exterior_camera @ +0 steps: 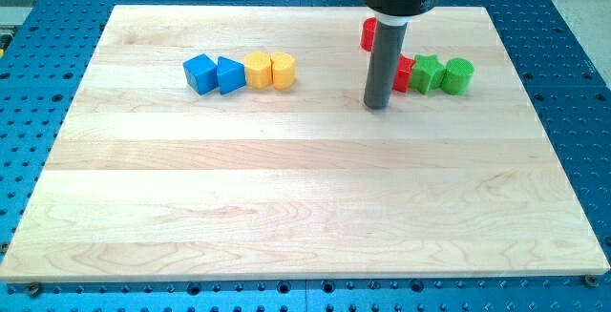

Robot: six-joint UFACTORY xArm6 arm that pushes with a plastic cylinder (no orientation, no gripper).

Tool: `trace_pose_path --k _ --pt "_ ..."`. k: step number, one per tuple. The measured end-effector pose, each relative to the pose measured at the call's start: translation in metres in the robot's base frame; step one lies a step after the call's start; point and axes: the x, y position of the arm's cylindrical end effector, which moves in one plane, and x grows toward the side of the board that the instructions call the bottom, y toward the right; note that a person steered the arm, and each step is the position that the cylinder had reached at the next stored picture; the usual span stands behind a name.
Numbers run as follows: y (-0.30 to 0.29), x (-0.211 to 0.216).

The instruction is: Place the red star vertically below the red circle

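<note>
At the upper right of the wooden tabletop (286, 207), the tip (379, 105) rests on the bare wood. The arm ends in a straight dark rod (384, 59) rather than jaws, so there is only this single blunt end, and it holds nothing.

Just to the right of the tip and slightly toward the view's top, a red block (404, 73) sits against the rod's right side. The rod hides its left part, so its shape cannot be made out, and whether rod and block touch cannot be told. Touching that block's right side is a green star (427, 72), and right of the star stands a green cylinder (458, 76), close beside it. These three form a short row.

Above the tip, toward the view's top, a second red block (367, 33) peeks out from behind the rod's left edge, near the far edge of the tabletop. Most of it is covered, so its shape is unclear too. Which of the two red pieces is the star and which the circle cannot be told.

Well away to the tip's left lies another row: a yellow cylinder (283, 69) nearest, then a yellow block (259, 70), a blue wedge-like block (230, 74) and a blue cube (200, 72), each touching its neighbour.
</note>
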Motion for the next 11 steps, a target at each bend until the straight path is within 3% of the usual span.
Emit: trace_pose_path --k 2,4,7,11 --pt "0.031 0.008" --pt "0.032 -0.054" --pt "0.067 -0.068" --pt "0.04 -0.076"
